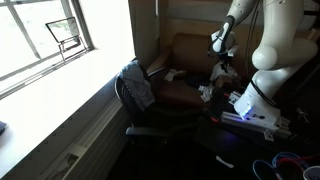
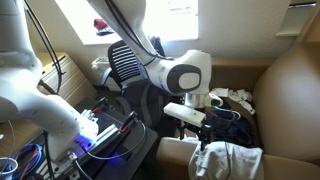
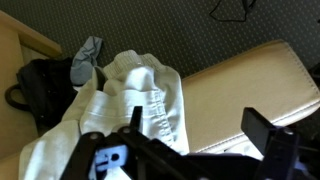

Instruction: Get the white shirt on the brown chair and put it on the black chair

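- The crumpled white cloth shirt (image 3: 140,95) lay over the armrest of the brown padded armchair (image 3: 240,95), bunched toward one side of the armrest.
- The dark fingers (image 3: 135,122) of the white robot arm (image 2: 180,75) stood spread wide apart and gripped nothing. In the wrist view, one finger overlapped the shirt and its partner was over bare armrest.
- In an exterior view the fingers hung just above the shirt (image 2: 232,160); contact could not be confirmed.
- A small grey cloth (image 3: 88,55) and a black bag (image 3: 35,85) lay beside the shirt.
- The black mesh office chair (image 2: 122,60) stood near the armchair (image 1: 185,50), with a grey-blue garment (image 1: 138,85) draped over its back.
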`<act>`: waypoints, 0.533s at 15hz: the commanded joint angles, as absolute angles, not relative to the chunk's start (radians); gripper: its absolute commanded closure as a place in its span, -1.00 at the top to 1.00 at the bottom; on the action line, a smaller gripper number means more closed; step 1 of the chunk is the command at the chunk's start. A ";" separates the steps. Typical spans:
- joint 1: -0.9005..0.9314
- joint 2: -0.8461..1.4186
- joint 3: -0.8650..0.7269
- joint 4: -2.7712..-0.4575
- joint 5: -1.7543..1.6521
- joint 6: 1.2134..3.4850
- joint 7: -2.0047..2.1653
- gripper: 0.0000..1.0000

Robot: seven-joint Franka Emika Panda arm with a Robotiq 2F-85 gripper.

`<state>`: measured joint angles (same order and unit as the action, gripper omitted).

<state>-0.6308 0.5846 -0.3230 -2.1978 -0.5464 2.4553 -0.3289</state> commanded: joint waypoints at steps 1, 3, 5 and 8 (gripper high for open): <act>-0.696 0.688 -0.292 -2.071 -0.485 2.397 -0.592 1.00; -0.653 0.777 -0.347 -1.970 -0.540 2.329 -0.562 1.00; -0.651 0.876 -0.387 -1.872 -0.531 2.421 -0.406 1.00; -0.652 0.846 -0.380 -1.903 -0.519 2.406 -0.435 1.00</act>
<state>-0.6586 0.8431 -0.3739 -1.9053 -0.5296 2.4069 -0.4275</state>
